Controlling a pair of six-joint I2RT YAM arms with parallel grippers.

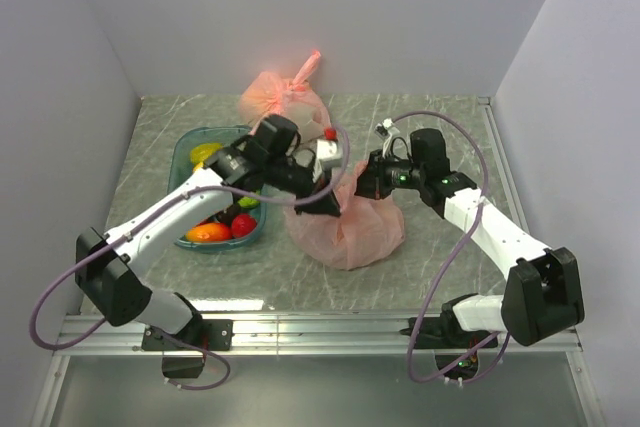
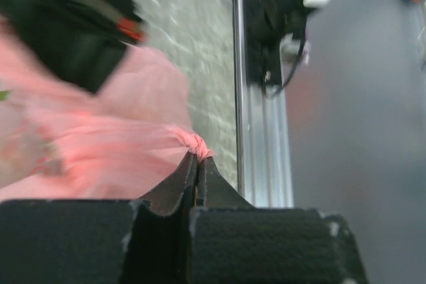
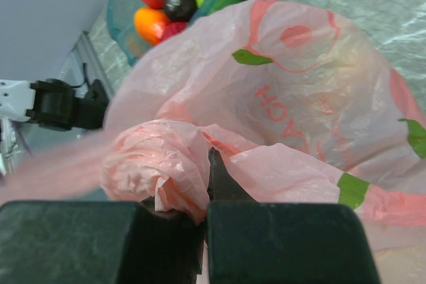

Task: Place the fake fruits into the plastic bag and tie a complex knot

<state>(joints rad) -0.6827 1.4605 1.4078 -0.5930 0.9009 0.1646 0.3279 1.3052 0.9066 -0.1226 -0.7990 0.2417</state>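
Bulging and crinkled, the translucent salmon-pink plastic bag sits centred on the grey bench, teal fruit tray at its nine o'clock, left end effector pinching its twisted strand, right end effector clamping bunched plastic.

Plastic bag beside teal tub

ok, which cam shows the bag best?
Top external: the bag is seen nearly whole, outline and all. Left wrist shows only a blurred pink strip pinched in the fingers; right wrist gives a close-up of its printed side and bunched neck.
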